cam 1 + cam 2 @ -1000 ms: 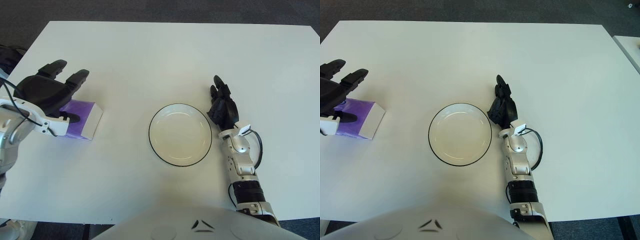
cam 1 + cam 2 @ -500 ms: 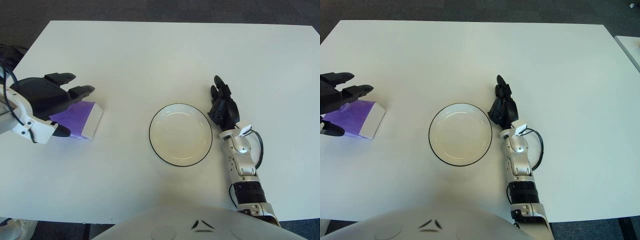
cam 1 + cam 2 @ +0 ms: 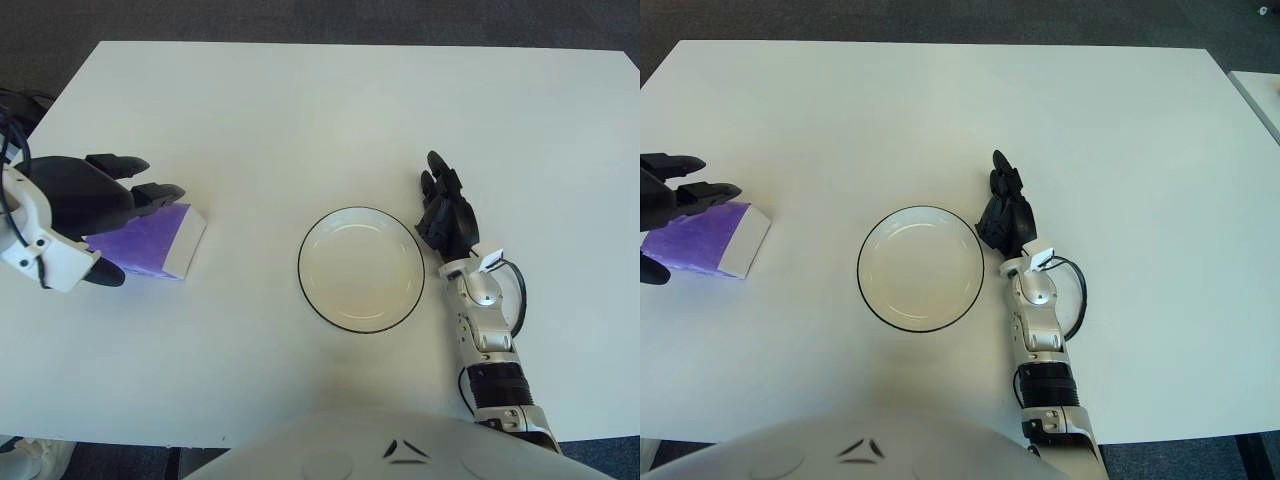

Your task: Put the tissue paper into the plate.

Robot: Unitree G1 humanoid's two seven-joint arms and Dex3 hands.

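Note:
A purple and white tissue pack (image 3: 155, 240) lies flat on the white table at the left. My left hand (image 3: 105, 215) hovers over the pack's left end with its fingers spread, two above the pack and the thumb (image 3: 103, 273) below it; it holds nothing. A white plate with a dark rim (image 3: 361, 268) sits empty at the table's middle. My right hand (image 3: 447, 212) is turned on its edge just right of the plate, fingers relaxed and empty.
The white table (image 3: 330, 110) ends at a dark floor at the back and both sides. A cable loops beside my right wrist (image 3: 517, 300).
My left hand has drawn back to the left off the tissue pack and turned, uncovering more of the pack. The pack, the plate and my right hand have not moved.

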